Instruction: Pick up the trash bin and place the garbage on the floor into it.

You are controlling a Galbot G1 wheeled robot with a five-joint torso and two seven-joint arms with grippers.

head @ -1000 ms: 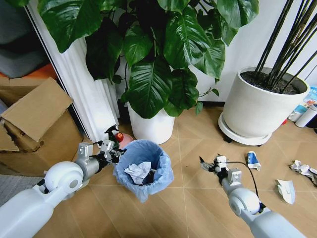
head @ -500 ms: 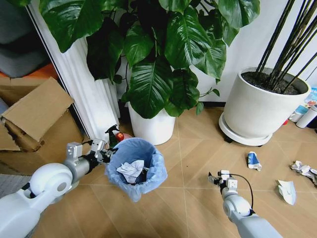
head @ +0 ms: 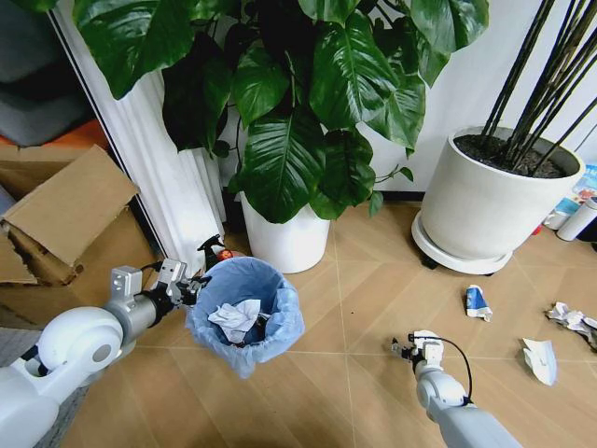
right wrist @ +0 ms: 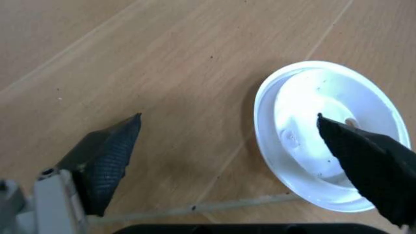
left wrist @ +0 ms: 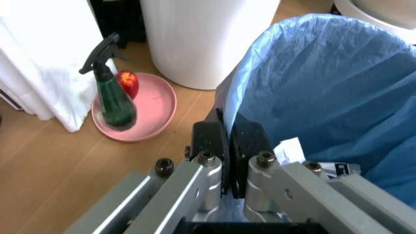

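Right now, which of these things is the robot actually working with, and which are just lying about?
Part of the job:
- trash bin, gripped at its rim by the left end effector
- white disc, under the open right end effector
- blue-white wrapper
- crumpled paper

Just lying about:
- spray bottle
- pink saucer
- plant pots
- cardboard box

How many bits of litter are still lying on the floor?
4: a blue-white wrapper, crumpled paper and a white scrap near the big pot, plus a white disc under the right gripper. Others may be hidden.
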